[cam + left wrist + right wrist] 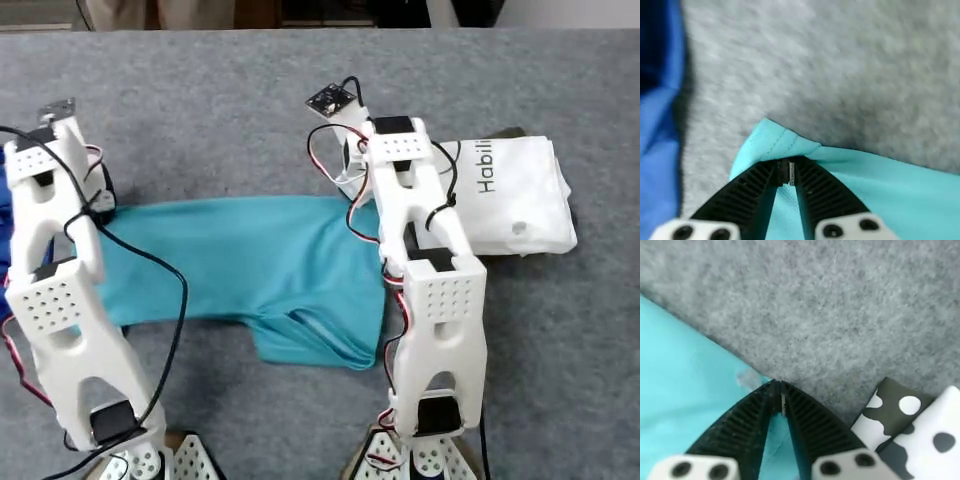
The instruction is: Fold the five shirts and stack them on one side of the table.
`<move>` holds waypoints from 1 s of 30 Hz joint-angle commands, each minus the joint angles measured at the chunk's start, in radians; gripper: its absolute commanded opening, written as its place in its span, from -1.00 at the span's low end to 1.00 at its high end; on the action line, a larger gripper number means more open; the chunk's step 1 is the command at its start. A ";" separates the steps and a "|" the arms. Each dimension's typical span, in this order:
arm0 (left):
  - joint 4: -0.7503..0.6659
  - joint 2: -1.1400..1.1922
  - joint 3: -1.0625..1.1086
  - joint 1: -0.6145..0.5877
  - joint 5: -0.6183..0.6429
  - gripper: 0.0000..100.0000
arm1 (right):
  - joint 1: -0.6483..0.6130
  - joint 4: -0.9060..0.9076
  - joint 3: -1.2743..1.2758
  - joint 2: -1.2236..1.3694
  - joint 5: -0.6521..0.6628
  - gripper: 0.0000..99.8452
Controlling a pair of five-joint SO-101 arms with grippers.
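Note:
A teal shirt (250,260) lies spread across the middle of the grey table, its lower right part bunched and folded over. My left gripper (790,172) is shut on the far left corner of the teal shirt (785,142), pinching its hem. In the high view the left gripper (103,203) sits at that corner, under the arm. My right gripper (778,396) is shut on the far right edge of the teal shirt (685,370). From above, the right gripper (356,190) is at the shirt's far right corner.
A folded white shirt (515,195) with print lies to the right of the right arm, on top of a black-and-white spotted cloth (900,415). A blue shirt (660,125) lies at the table's left edge (4,200). Bare grey felt (200,110) stretches beyond the teal shirt.

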 commanded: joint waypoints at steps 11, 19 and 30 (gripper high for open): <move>0.103 -0.005 -0.126 0.015 0.012 -0.96 | 0.019 -0.014 -0.041 -0.002 0.006 -1.00; 0.282 -0.005 -0.239 0.037 -0.034 -0.96 | 0.021 -0.015 -0.041 -0.005 0.014 -1.00; 0.433 -0.008 -0.479 0.020 -0.138 -0.96 | 0.021 0.126 -0.189 -0.139 0.015 -1.00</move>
